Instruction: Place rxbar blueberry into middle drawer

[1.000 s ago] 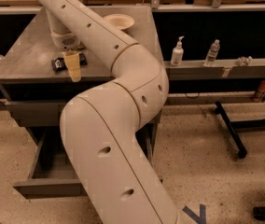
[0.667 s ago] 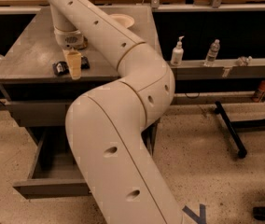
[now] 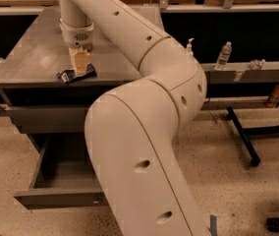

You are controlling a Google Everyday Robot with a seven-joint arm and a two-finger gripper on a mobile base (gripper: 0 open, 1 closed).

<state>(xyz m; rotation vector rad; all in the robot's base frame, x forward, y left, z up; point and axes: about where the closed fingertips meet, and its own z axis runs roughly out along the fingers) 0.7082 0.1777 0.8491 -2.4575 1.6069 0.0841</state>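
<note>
Cream-white arm (image 3: 144, 146): fat smooth tubular links, tan seam ring, dark oval holes along shells. Vented white wrist collar (image 3: 78, 36) directly above tan gripper (image 3: 81, 63), low over grey cabinet top (image 3: 31, 58).

**A:** so where's the pincer (image 3: 81, 67)?

**B:** Low over the grey surface (image 3: 31, 58), right at the rxbar blueberry (image 3: 69, 76) near the front edge. The middle drawer (image 3: 56, 181) sits open underneath, and the arm (image 3: 144, 146) hides its right side.

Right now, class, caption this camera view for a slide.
Gripper poised over the rxbar blueberry on the cabinet top; middle drawer open below.
</note>
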